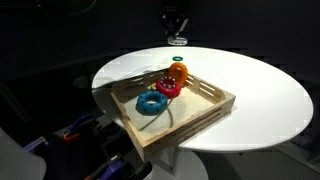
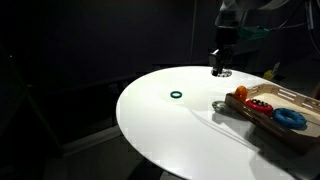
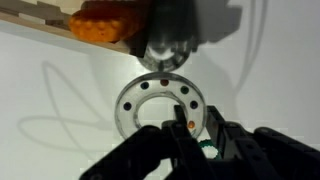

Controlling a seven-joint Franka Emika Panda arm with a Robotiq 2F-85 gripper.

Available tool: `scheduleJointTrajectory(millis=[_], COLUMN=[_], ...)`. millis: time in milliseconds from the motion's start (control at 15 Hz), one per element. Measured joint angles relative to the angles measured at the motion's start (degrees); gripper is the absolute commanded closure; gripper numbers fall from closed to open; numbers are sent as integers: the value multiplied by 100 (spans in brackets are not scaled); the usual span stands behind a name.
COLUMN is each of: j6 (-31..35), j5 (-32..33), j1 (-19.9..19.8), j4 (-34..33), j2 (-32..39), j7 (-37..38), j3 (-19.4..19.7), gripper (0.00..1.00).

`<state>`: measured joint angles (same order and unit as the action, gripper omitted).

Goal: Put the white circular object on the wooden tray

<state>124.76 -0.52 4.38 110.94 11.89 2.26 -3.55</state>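
Observation:
The white circular object [image 3: 128, 105] is a pale ring with small coloured dots. My gripper [image 3: 197, 115] is shut on its rim and holds it above the white table. In both exterior views the gripper [image 1: 177, 24] [image 2: 220, 62] hangs over the table's far part with the ring [image 1: 178, 40] [image 2: 222, 72] under it. It is apart from the wooden tray [image 1: 205, 112] [image 2: 262, 128]. The tray's edge [image 3: 40, 15] shows at the top of the wrist view. The tray holds a blue ring [image 1: 150, 103] [image 2: 290, 117] and a red ring [image 1: 167, 88] [image 2: 262, 104].
An orange object [image 1: 176, 73] [image 3: 105, 25] lies in the tray. A small green ring [image 2: 177, 95] [image 3: 208, 148] lies on the round white table [image 1: 260, 85] [image 2: 170, 125]. A silvery object [image 2: 218, 105] [image 3: 165, 50] sits beside the tray. The surroundings are dark.

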Motion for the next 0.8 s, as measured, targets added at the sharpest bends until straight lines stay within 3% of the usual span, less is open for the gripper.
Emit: scheduleJointTrajectory(millis=[333,800], j6=[-374,-394], j5=[-1,-7], j1=[-67,-318], j4=[522,1666], j2=[-709,-1562], j7=[-100,-254], j3=[11,272], gripper=[90,90])
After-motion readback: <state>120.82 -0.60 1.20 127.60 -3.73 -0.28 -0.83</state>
